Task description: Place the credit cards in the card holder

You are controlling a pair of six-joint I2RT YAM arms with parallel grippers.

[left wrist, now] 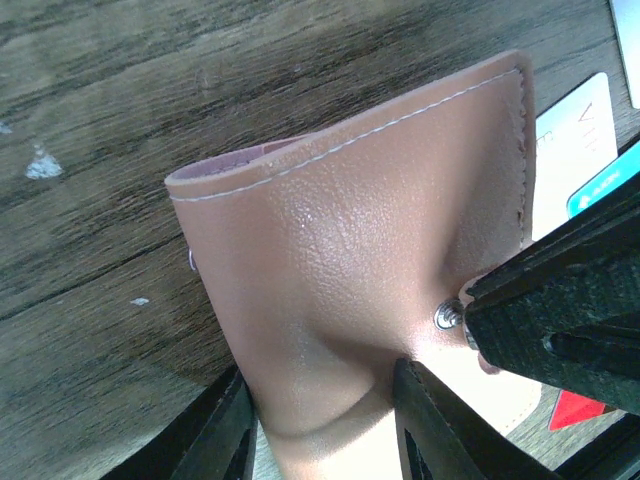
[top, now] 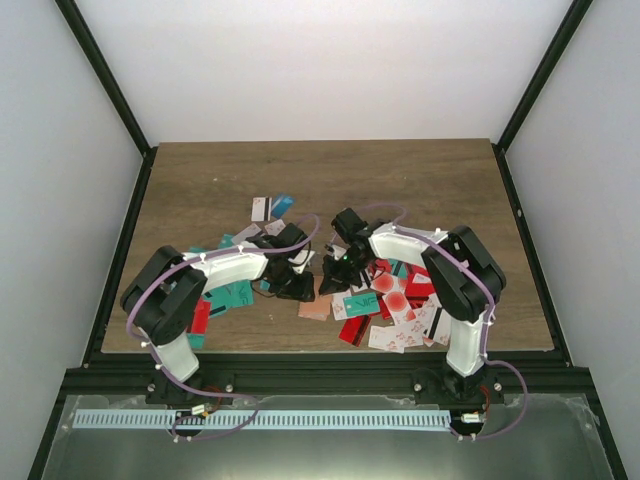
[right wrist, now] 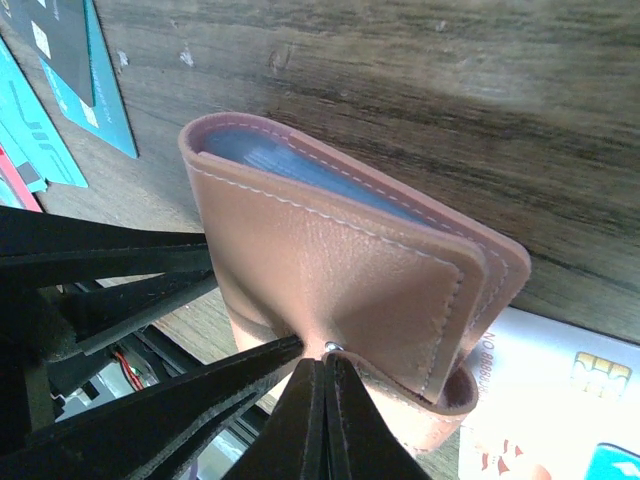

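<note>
Credit cards (top: 400, 300) lie strewn over the near half of the wooden table (top: 400, 180) in the top view, teal, red and white. Both arms bend inward there, so the left pincer (top: 296, 286) and right pincer (top: 336, 277) meet at the middle. From up there I see only a salmon corner of the card holder (top: 313, 310) on the near side of them, and I cannot tell how either pincer stands.

The wrist cameras fill that in. From the left wrist I see the card holder (left wrist: 350, 240) folded over above the wood. Its lower part lies between the two parted fingers (left wrist: 228, 435) of the left pincer (left wrist: 320, 425), and the leather is dented there. The right pincer (left wrist: 478, 322) reaches in from the right, its tip against the metal snap (left wrist: 446, 316).

The right wrist shows me what the other misses: a blue-green card (right wrist: 300, 165) tucked inside the holder's fold. It also shows the right pincer (right wrist: 326, 385) with its fingers pressed together, pinching the flap at the snap. A white card (right wrist: 560, 390) shows just beside the holder's right end.
</note>
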